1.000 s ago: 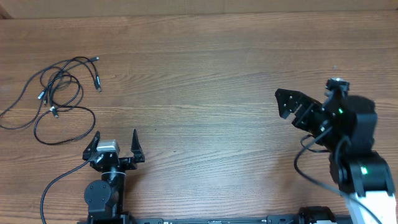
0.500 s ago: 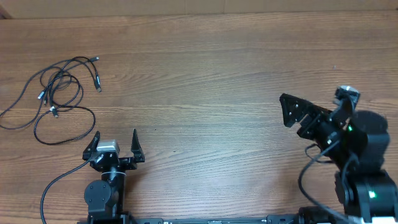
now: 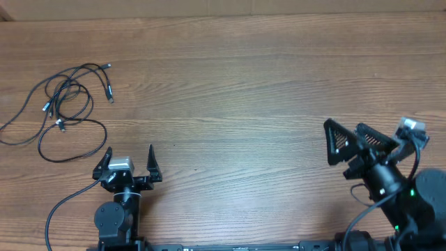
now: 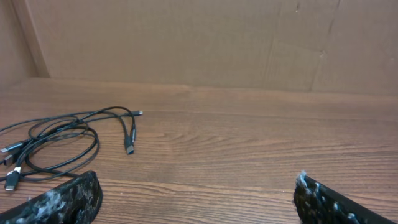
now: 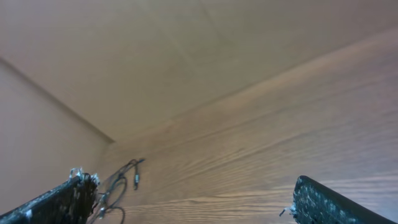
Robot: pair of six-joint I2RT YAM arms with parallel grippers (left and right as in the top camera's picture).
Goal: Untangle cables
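Observation:
The cables (image 3: 68,86) lie in a loose tangle of thin black cords with small plug ends at the far left of the wooden table. My left gripper (image 3: 129,150) stands open near the front edge, to the right of and nearer than the tangle, holding nothing. Its wrist view shows the cables (image 4: 129,148) ahead on the left, beyond the left gripper (image 4: 194,186). My right gripper (image 3: 343,127) is open and empty at the right front, raised and pointing left. From there the cables (image 5: 135,182) look small and distant past the right gripper (image 5: 193,186).
A cardboard wall (image 4: 205,43) runs along the back of the table (image 3: 230,84). Both arm bases sit at the front edge, the left base (image 3: 115,219) with a thick black wire curling to its left.
The right arm has drawn back to the right and toward the front edge, still open. The left arm and the cables have not moved.

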